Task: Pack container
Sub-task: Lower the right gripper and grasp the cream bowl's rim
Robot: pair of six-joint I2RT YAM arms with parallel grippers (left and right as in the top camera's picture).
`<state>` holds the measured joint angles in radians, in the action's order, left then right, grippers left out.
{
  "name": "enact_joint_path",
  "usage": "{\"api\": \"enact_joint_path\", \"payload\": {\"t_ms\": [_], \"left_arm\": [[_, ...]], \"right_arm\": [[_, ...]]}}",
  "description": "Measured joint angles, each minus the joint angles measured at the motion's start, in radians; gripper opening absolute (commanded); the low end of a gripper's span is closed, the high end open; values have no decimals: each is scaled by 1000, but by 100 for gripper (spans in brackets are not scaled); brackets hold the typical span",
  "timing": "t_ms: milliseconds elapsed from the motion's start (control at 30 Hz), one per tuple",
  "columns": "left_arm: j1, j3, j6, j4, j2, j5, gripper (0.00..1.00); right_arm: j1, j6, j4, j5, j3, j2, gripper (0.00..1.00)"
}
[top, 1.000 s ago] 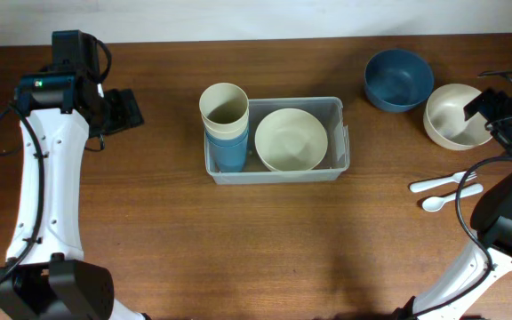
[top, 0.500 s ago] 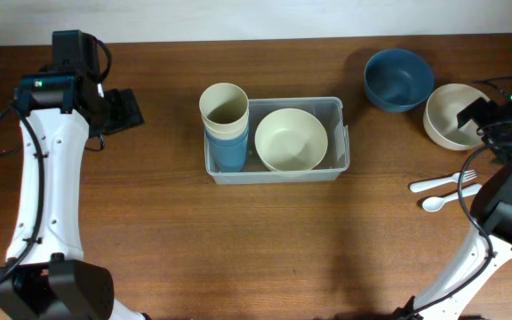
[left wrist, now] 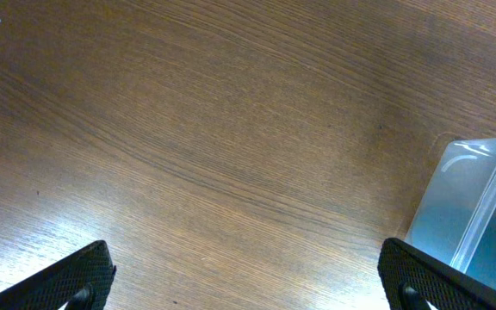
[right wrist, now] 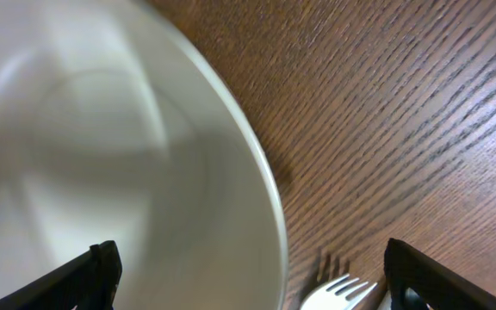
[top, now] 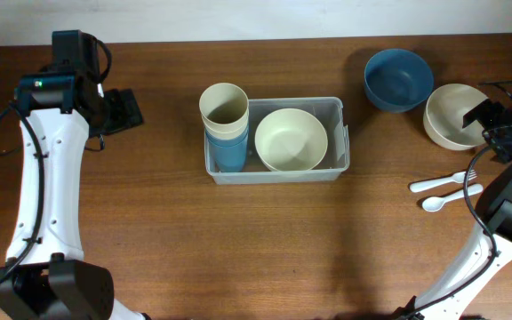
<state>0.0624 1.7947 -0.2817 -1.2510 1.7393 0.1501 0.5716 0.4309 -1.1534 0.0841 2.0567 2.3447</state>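
The clear plastic container point(top: 336, 111) sits mid-table. It holds a cream bowl point(top: 291, 139) on the right and a stack of cups, cream on blue point(top: 225, 120), on the left. Its corner shows in the left wrist view point(left wrist: 480, 207). My left gripper point(top: 124, 109) is open and empty over bare wood left of the container. My right gripper point(top: 476, 114) is open, straddling the right rim of a second cream bowl point(top: 452, 116), which fills the right wrist view point(right wrist: 102, 155).
A blue bowl point(top: 399, 78) stands at the back, left of the cream bowl. A white fork point(top: 443, 182) and a white spoon point(top: 441, 201) lie at the right edge; the fork's tines show in the right wrist view point(right wrist: 338, 288).
My right gripper has lowered over the cream bowl's rim. The left arm has not moved.
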Motion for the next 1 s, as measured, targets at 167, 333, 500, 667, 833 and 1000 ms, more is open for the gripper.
{"api": "enact_joint_path", "payload": {"t_ms": [167, 333, 500, 667, 833, 1000], "left_arm": [[0, 0, 0, 0, 0, 0, 100], [0, 0, 0, 0, 0, 0, 100], [0, 0, 0, 0, 0, 0, 100], [0, 0, 0, 0, 0, 0, 100], [0, 0, 0, 0, 0, 0, 100], [0, 0, 0, 0, 0, 0, 100]], "right_arm": [[0, -6, 5, 8, 0, 26, 63], [0, -13, 11, 11, 0, 53, 38], [0, -13, 14, 11, 0, 59, 11], [0, -10, 20, 15, 0, 60, 4], [0, -12, 19, 35, 0, 61, 4], [3, -11, 19, 74, 0, 61, 4]]}}
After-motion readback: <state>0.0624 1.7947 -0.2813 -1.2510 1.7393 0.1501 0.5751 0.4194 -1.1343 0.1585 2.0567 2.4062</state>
